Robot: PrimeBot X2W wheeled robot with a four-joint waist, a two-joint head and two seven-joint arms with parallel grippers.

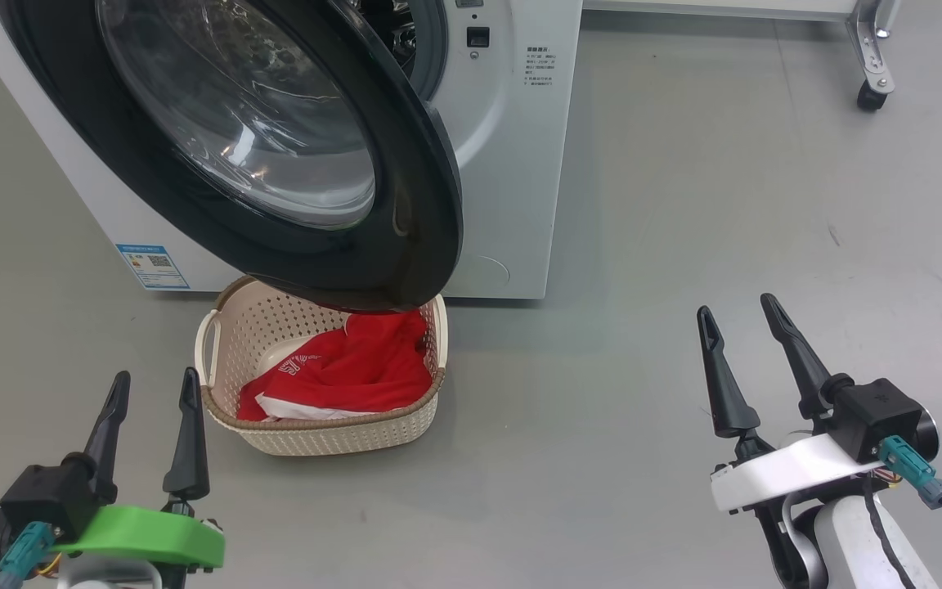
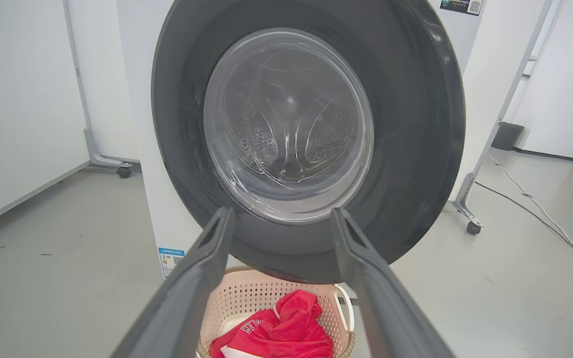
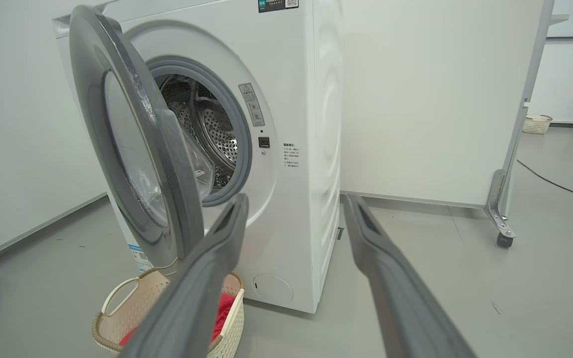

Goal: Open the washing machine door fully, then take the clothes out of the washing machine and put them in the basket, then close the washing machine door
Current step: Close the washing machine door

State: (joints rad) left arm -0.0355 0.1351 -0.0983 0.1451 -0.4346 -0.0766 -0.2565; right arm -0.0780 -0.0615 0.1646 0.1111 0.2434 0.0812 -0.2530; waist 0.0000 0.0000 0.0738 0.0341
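Washing machine door [image 1: 418, 188] stands half open over the basket [image 1: 332, 433] on the floor, the clothes [image 1: 356, 368] lying inside it. This door looks stiff, hinged and glossy — probably slippery to pinch, so a push on the black rim's free edge seems best. Left fingers [image 1: 190, 433] and right fingers [image 1: 720, 376] are spread, empty

grey floor [image 1: 684, 245] w/ cable [image 3: 560, 185], white partition panels [image 3: 440, 99] on castors [image 3: 503, 241], even light.
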